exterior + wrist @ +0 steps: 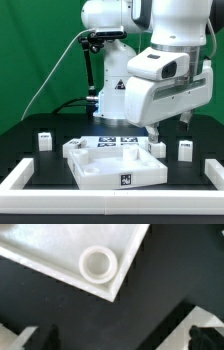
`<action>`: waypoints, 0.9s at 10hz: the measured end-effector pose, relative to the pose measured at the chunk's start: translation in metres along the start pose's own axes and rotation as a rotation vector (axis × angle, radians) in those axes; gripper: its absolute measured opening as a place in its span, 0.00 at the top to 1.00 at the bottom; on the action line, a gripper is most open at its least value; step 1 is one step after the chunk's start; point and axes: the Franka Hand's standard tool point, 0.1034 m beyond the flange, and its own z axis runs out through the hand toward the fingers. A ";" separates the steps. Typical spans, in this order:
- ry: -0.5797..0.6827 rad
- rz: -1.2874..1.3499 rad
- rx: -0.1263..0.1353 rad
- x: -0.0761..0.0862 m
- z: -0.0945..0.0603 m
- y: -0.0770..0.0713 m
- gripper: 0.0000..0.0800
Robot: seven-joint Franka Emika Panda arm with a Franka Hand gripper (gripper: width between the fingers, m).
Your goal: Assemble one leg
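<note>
The large flat white panel lies in the middle of the black table. Small white legs with square tags stand around it: one at the exterior view's left, one at its right, and one close to the panel's right far corner. My gripper hangs low over that far right corner, its tips showing below the hand. In the wrist view a panel corner with a round socket shows. The dark fingertips stand wide apart with mostly black table between them; the gripper is open and empty.
The marker board lies flat just behind the panel. A white raised border runs along the table's left front and right. The arm's base stands at the back centre before a green curtain.
</note>
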 end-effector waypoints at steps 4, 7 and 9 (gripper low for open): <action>-0.001 0.003 0.001 0.000 0.000 0.000 0.19; -0.001 0.003 0.001 0.000 0.001 0.000 0.19; -0.001 0.003 0.001 0.000 0.001 0.000 0.19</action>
